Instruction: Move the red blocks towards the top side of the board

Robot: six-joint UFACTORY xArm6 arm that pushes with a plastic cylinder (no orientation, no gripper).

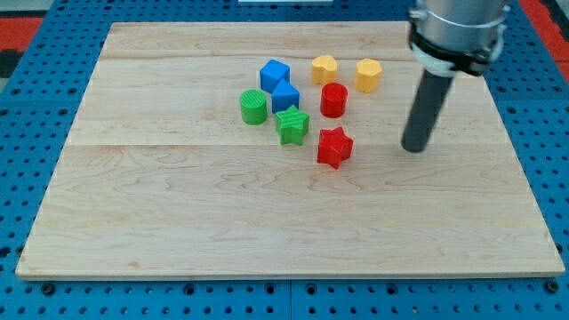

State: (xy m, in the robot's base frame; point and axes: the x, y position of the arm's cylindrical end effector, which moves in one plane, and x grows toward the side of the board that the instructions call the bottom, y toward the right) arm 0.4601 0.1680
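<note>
A red star block (334, 147) lies near the board's middle. A red cylinder block (333, 100) stands just above it toward the view's top. My tip (413, 148) is low over the board to the right of the red star, about level with it and a clear gap away. It touches no block.
Two yellow blocks (324, 68) (369, 75) sit above the red cylinder. Two blue blocks (275, 74) (285, 95), a green cylinder (253, 107) and a green star (292, 124) cluster to the left of the red ones. The wooden board (178, 204) lies on a blue pegboard.
</note>
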